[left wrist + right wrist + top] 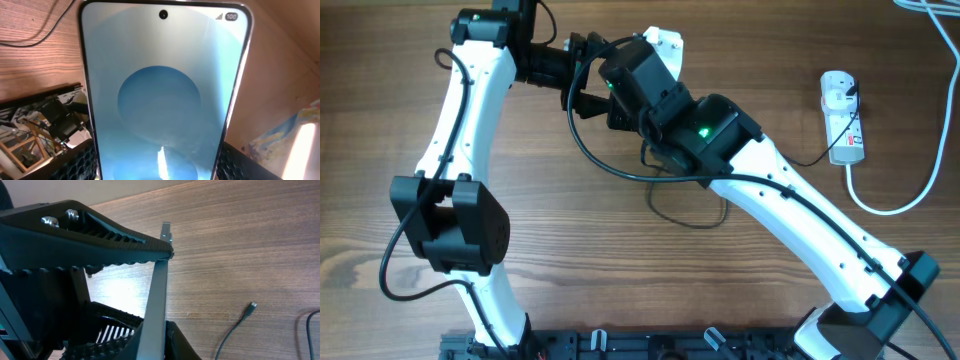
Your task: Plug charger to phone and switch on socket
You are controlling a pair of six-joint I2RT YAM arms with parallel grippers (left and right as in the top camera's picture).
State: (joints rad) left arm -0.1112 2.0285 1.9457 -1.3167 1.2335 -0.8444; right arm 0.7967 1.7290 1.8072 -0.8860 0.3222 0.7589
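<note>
The phone [162, 90], its screen lit cyan-blue, fills the left wrist view, and my left gripper [157, 162] is shut on its two long sides. In the right wrist view the phone [157, 295] shows edge-on, with my right gripper [162, 340] shut on its front and back faces. Overhead, both grippers meet at the back middle, left gripper [582, 85] and right gripper [625, 75], with the phone [666, 43] mostly hidden. The charger's connector tip [252, 306] lies loose on the table. Its black cable [690, 218] runs to the white socket [842, 120] at the right.
A thick white cord [910, 200] loops from the socket toward the right edge. A black rail [620, 345] runs along the table's front edge. The left wrist view shows a cluttered rack [35, 135] beyond the table at lower left.
</note>
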